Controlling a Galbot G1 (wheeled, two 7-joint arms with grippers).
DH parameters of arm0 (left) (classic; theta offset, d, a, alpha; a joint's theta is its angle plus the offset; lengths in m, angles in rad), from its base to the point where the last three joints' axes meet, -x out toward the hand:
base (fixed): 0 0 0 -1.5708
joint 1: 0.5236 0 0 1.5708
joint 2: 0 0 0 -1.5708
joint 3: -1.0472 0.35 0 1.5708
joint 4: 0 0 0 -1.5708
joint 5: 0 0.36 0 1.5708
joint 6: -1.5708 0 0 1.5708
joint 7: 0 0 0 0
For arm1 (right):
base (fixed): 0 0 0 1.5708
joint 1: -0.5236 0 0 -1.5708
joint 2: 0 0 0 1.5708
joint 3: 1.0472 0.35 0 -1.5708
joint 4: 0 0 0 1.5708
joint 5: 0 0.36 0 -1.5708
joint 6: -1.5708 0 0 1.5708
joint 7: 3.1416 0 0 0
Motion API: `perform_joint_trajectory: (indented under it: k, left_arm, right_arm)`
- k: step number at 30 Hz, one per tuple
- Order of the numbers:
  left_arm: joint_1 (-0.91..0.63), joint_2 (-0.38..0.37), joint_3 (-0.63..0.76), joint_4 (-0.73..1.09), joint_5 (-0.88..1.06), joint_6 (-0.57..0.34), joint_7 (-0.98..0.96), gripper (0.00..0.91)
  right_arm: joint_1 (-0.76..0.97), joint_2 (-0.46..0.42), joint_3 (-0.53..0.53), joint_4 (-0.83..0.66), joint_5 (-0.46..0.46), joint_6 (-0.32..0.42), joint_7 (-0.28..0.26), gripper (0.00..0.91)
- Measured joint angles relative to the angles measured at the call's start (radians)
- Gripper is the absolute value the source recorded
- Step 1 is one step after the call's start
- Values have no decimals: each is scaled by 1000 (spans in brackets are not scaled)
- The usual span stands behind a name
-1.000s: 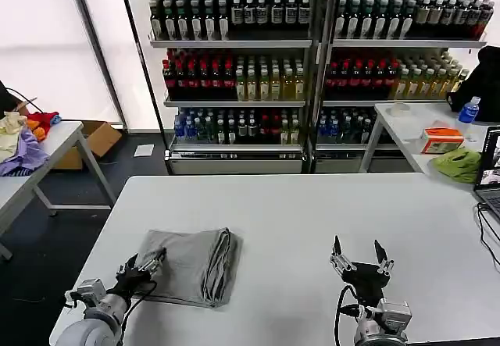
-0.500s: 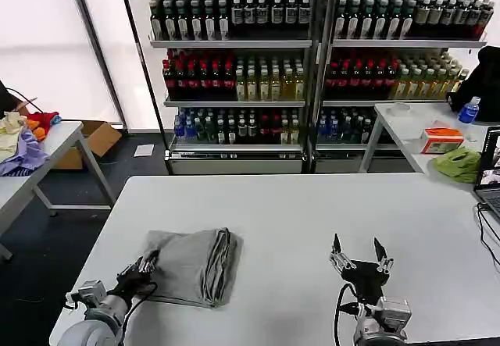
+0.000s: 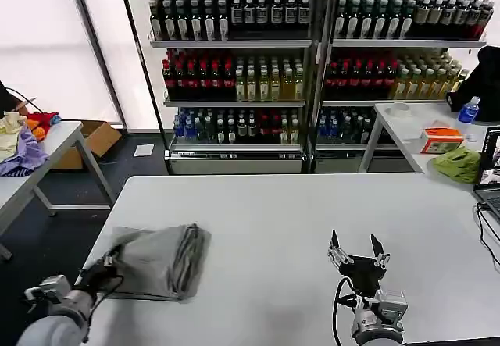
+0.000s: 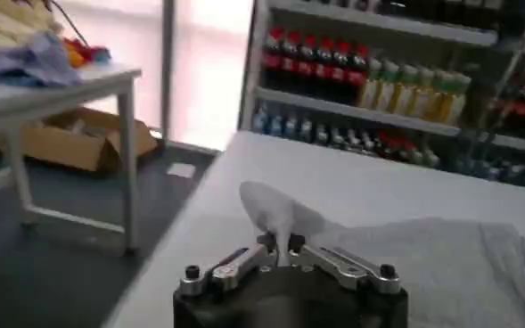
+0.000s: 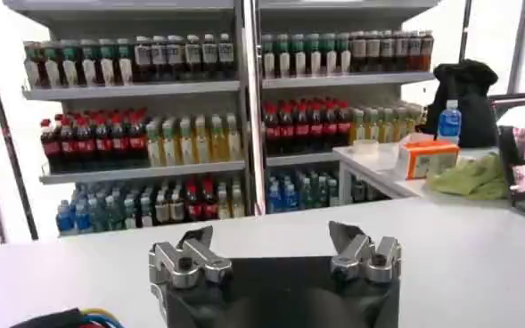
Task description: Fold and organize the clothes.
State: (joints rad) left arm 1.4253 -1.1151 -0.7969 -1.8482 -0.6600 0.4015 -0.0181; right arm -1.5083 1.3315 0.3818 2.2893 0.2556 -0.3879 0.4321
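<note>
Lower left of the head view, the left tool (image 3: pixel 107 264) is clamped on the folded grey shirt's (image 3: pixel 156 260) edge; its wrist view shows the pinched corner raised. The right tool (image 3: pixel 358 251) hovers, prongs apart, over the white worktop (image 3: pixel 312 205).

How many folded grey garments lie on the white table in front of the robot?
1: the folded grey garment lies at the white table's near-left corner, its edge pinched by the left gripper. Layers inside the fold may hide another.

Open tabletop (image 3: pixel 297 205) beside folded shirt (image 3: pixel 156 258)
</note>
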Motion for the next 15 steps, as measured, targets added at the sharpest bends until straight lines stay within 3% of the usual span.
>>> perform_joint_trajectory:
  k: [9, 15]
  left_arm:
    - [-4, 147, -148, 30, -10, 7, 2, 0]
    - [3, 178, -174, 14, -8, 6, 1, 0]
  right_arm:
    - [21, -2, -4, -17, 14, 2, 0, 907]
    - [25, 2, 2, -19, 14, -2, 0, 907]
